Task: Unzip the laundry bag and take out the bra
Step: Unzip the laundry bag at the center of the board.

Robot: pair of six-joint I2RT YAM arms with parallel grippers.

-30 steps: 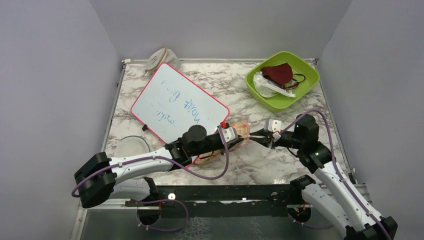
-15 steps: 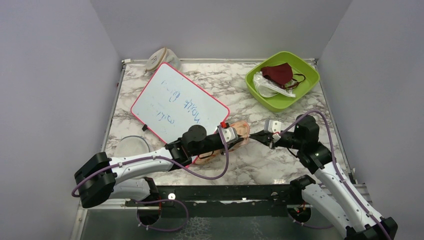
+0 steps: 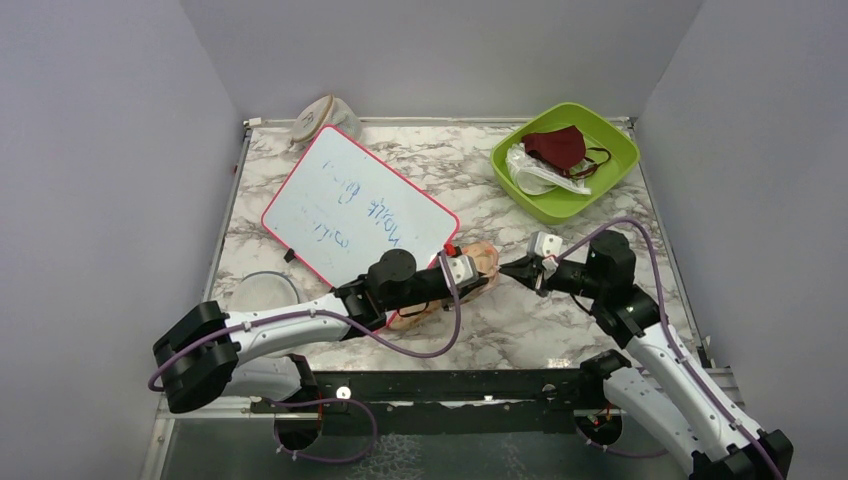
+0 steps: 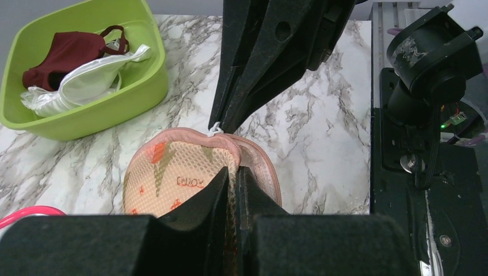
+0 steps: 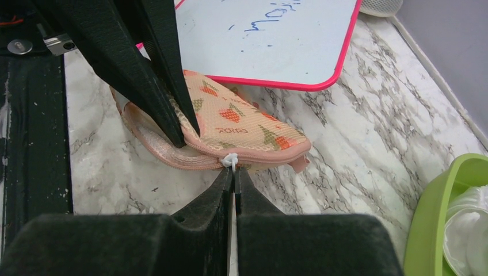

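The laundry bag point(image 3: 484, 256) is a peach pouch with orange and green prints, held up above the marble table in front of the whiteboard. My left gripper point(image 3: 476, 274) is shut on the bag's mesh fabric near its zip edge, as the left wrist view shows point(image 4: 235, 172). My right gripper point(image 3: 504, 268) is shut on the small white zip pull point(image 5: 230, 160) at the bag's pink edging point(image 5: 190, 156). A short stretch of the zip behind the pull is parted. The bra is hidden.
A pink-framed whiteboard point(image 3: 360, 205) lies behind the bag. A green bin point(image 3: 600, 185) at the back right holds a maroon mask point(image 3: 555, 147) and a shiny white wrapped item point(image 3: 535, 172). A beige rounded fabric thing point(image 3: 325, 118) sits back left, and a round clear dish point(image 3: 265, 292) front left.
My right gripper has moved a little to the left and away from me while holding the zip pull. My left gripper has kept its hold and barely shifted.
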